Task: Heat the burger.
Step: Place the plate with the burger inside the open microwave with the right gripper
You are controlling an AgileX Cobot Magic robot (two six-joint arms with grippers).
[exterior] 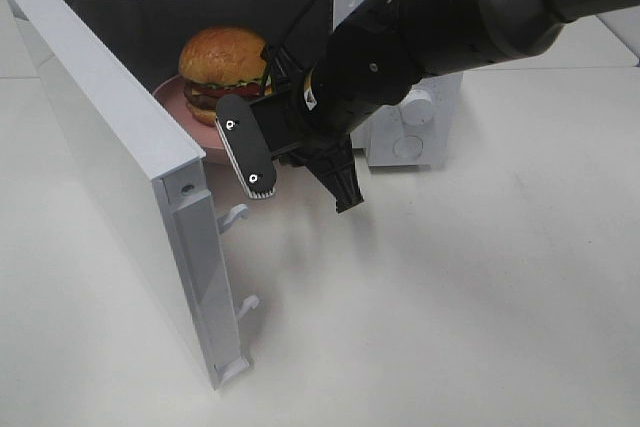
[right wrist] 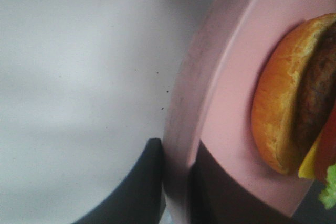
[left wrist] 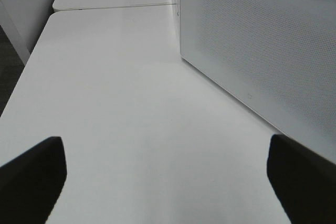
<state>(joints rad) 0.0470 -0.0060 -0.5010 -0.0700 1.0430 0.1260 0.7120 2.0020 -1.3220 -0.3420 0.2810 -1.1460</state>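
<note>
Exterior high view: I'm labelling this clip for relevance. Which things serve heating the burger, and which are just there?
In the job: burger; pink plate under it; microwave, its door open; right gripper, shut on the plate's rim.
Just there: left gripper, open and empty; white table.

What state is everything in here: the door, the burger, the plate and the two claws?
microwave door: open wide.
pink plate: gripped at its rim.
burger: whole, upright on the pink plate.
right gripper: shut on the pink plate.
left gripper: open, empty, above the table.
</note>
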